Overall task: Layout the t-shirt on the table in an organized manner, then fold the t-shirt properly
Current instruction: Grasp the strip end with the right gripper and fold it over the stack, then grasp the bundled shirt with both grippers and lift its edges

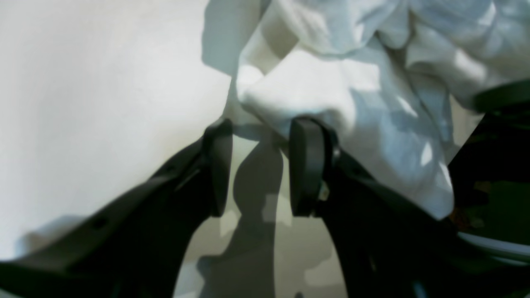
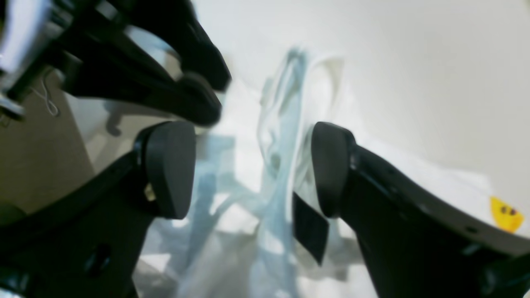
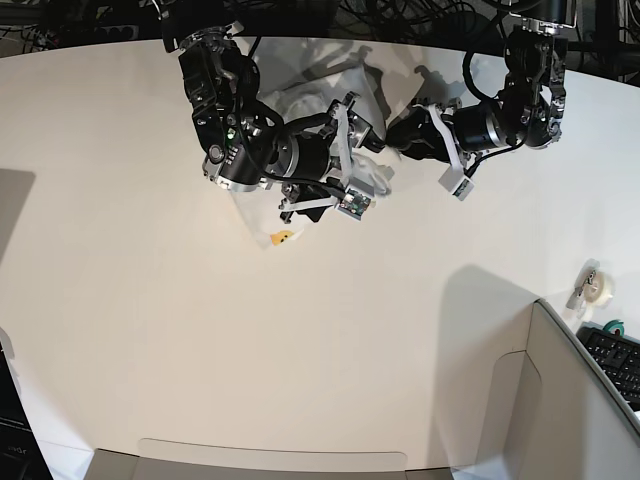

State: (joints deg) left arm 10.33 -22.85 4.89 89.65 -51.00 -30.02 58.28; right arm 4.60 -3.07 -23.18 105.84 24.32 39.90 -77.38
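Observation:
The white t-shirt (image 3: pixel 318 105) lies crumpled in a heap at the far middle of the table (image 3: pixel 150 320), with a yellow print (image 3: pixel 283 238) showing at its near corner. My right gripper (image 3: pixel 350 170) hovers over the heap. In the right wrist view it (image 2: pixel 252 132) is open wide, with a raised ridge of the t-shirt (image 2: pixel 281 124) standing loose between its fingers. My left gripper (image 1: pixel 258 128) is open at the heap's right side; bare table shows between its fingers, and the t-shirt (image 1: pixel 331 91) bunches just past its right fingertip (image 1: pixel 306 132).
A roll of tape (image 3: pixel 598 287) and a keyboard (image 3: pixel 615 355) sit at the right edge. A grey-white box panel (image 3: pixel 540 400) rises at the near right. Dark cables run along the table's far edge.

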